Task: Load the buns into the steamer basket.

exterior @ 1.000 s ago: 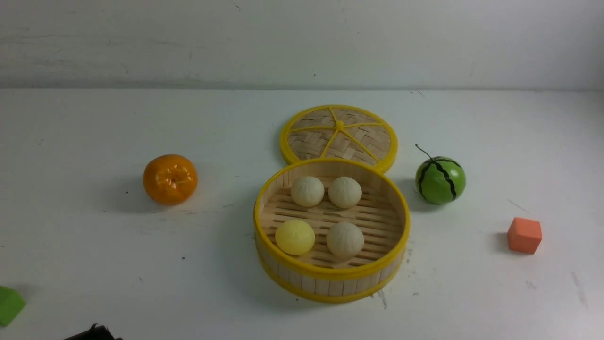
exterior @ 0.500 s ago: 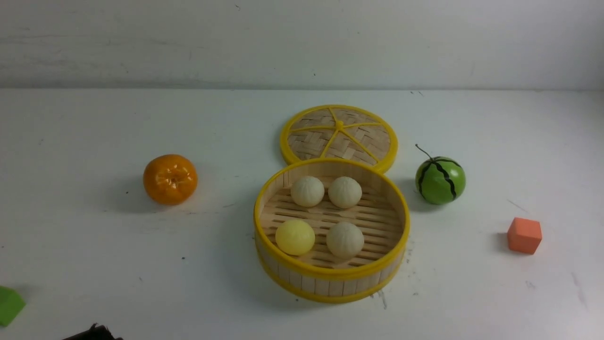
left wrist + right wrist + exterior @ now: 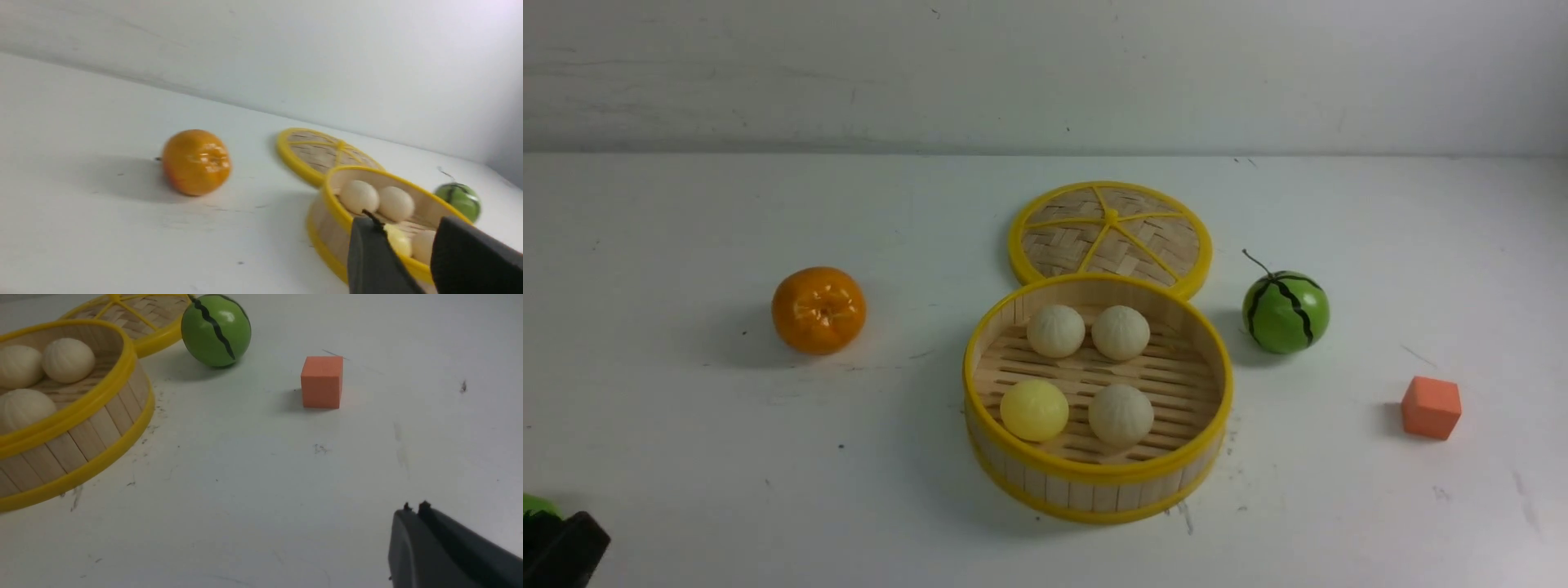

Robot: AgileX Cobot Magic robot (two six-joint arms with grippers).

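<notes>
The steamer basket (image 3: 1094, 486) stands mid-table with its buns inside. Two cream-white buns (image 3: 1055, 331) (image 3: 1121, 332) lie at the back, a pale yellow bun (image 3: 1034, 410) and a third cream-white bun (image 3: 1121, 414) at the front. My left gripper (image 3: 404, 222) is open and empty, well above the table to the basket's near left, well apart from it. In the front view only a dark part of it (image 3: 560, 551) shows at the bottom-left corner. My right gripper (image 3: 414, 507) is shut and empty, near the table's front right, out of the front view.
The woven lid (image 3: 1109, 233) lies flat behind the basket, touching it. An orange (image 3: 818, 309) sits to the left, a watermelon ball (image 3: 1285, 311) to the right, an orange cube (image 3: 1431, 407) further right. A green block (image 3: 535, 504) peeks out at the front left.
The dark part of my left gripper has shifted left along the bottom edge into the corner, now covering most of the green block. Basket and buns have not moved.
</notes>
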